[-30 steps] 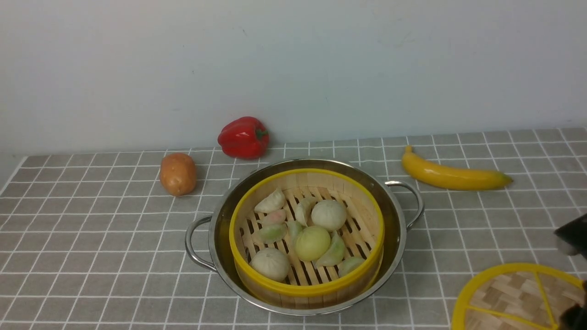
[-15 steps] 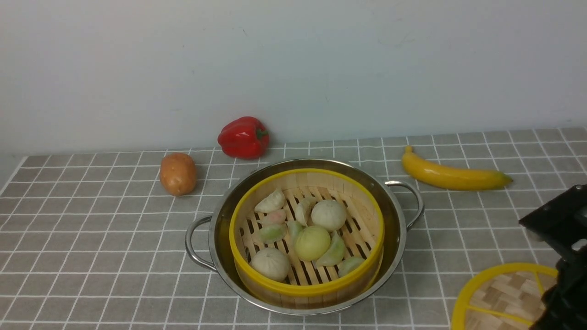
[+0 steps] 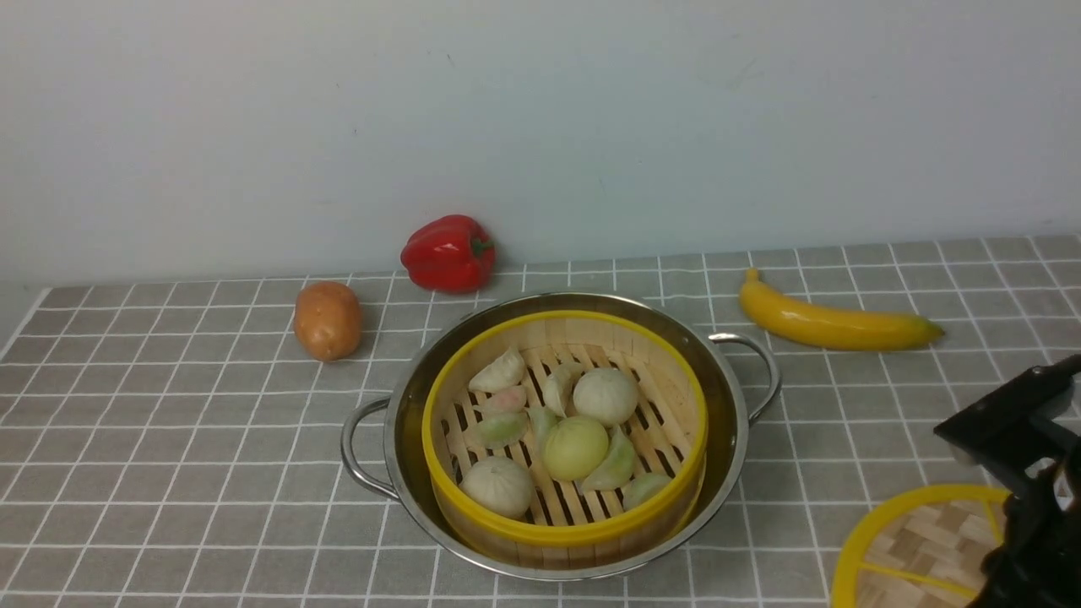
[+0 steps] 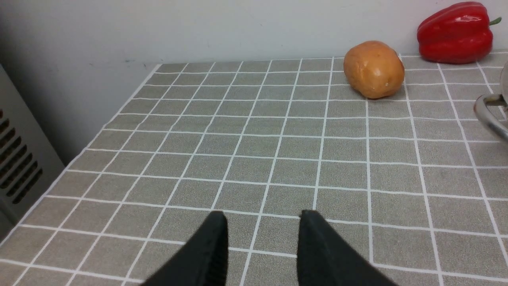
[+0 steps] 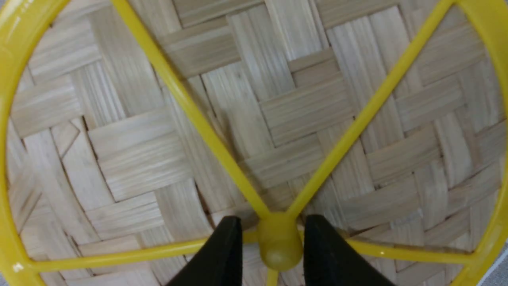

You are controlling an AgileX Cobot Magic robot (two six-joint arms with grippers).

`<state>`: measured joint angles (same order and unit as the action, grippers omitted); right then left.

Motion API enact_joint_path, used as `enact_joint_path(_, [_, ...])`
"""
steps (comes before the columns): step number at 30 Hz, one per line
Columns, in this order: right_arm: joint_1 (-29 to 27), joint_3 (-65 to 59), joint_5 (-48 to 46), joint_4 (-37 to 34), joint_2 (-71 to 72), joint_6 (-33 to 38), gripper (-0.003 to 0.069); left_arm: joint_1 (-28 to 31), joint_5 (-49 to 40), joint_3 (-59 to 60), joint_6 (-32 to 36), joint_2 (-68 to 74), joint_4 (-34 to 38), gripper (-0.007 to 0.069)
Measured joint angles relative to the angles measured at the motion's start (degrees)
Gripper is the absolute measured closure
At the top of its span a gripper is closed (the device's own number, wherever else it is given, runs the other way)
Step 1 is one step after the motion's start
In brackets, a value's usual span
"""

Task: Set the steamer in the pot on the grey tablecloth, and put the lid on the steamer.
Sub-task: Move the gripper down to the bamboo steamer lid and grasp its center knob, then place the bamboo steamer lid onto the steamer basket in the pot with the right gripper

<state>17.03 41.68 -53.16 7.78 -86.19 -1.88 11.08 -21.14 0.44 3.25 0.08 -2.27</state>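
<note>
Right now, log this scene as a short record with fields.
steamer: in the pot, uncovered, dumplings and buns inside
lid: lying on the grey tablecloth, right of the pot
right gripper: open, jaws astride the lid's centre knob
left gripper: open, empty, over the tablecloth
bystanders: red pepper, potato, banana, toward the wall

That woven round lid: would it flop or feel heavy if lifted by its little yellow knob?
The lid looks light: thin woven strips. The thick yellow rim and spokes probably keep it stiff, not floppy. The knob between the right gripper's fingers is small, smooth and glossy, so the lid might slip or tilt.
</note>
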Motion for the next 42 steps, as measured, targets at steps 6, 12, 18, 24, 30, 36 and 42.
enact_joint_path(6, [0.0,0.1,-1.1,0.2,-0.1,-0.7,0.0490,0.0,0.0,0.0,0.0,0.0,0.0,0.0382])
enact_joint_path(12, [0.0,0.1,-3.0,0.2,0.7,-2.5,0.0511,0.0,0.0,0.0,0.0,0.0,0.0,0.0382])
enact_joint_path(18, [0.0,3.4,-8.6,0.2,6.3,-3.0,0.0511,0.0,0.0,0.0,0.0,0.0,0.0,0.0382])
enact_joint_path(24, [0.0,14.9,-13.6,-1.7,13.0,2.3,0.0511,0.0,0.0,0.0,0.0,0.0,0.0,0.0382])
enact_joint_path(30, [0.0,28.1,-14.7,-9.0,12.2,12.3,0.0511,0.0,0.0,0.0,0.0,0.0,0.0,0.0382])
enact_joint_path(36, [1.1,41.1,-16.2,-18.8,3.9,28.3,0.0511,0.0,0.0,0.0,0.0,0.0,0.0,0.0382])
enact_joint_path(42, [7.8,50.0,-17.3,-19.0,-6.5,35.1,0.0511,0.0,0.0,0.0,0.0,0.0,0.0,0.0382])
